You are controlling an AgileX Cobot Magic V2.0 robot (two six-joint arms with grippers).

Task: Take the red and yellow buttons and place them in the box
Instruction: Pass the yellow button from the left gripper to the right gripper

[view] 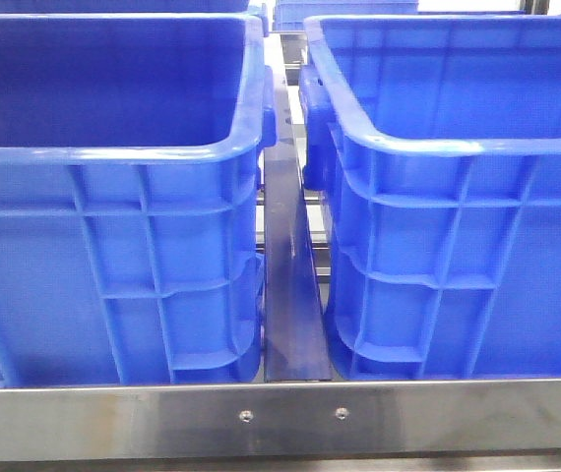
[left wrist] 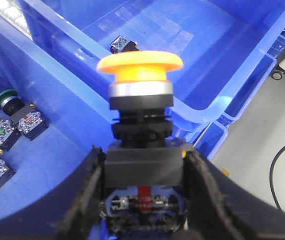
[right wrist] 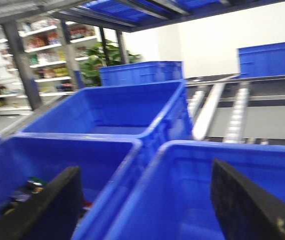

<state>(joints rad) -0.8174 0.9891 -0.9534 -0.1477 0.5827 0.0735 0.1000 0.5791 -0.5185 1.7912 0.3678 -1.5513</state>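
Observation:
My left gripper point(left wrist: 142, 152) is shut on the black body of the yellow button point(left wrist: 140, 62), which has an orange-yellow domed cap above a silver ring. I hold it upright over the rim between two blue crates. The crate point(left wrist: 42, 85) beside it holds several loose push-buttons, one of them green-capped point(left wrist: 5, 98). The other crate point(left wrist: 210, 45) holds one small dark part point(left wrist: 122, 45). I cannot make out a red button. My right gripper point(right wrist: 145, 170) is open and empty above the rims of two crates. Neither gripper shows in the front view.
The front view shows the two blue crates, left point(view: 113, 275) and right point(view: 458, 256), with a narrow metal strip point(view: 285, 295) between them and a steel rail point(view: 280, 418) in front. More crates point(right wrist: 142, 72) and roller tracks point(right wrist: 235, 117) stand beyond. A cable point(left wrist: 282, 165) lies on the grey floor.

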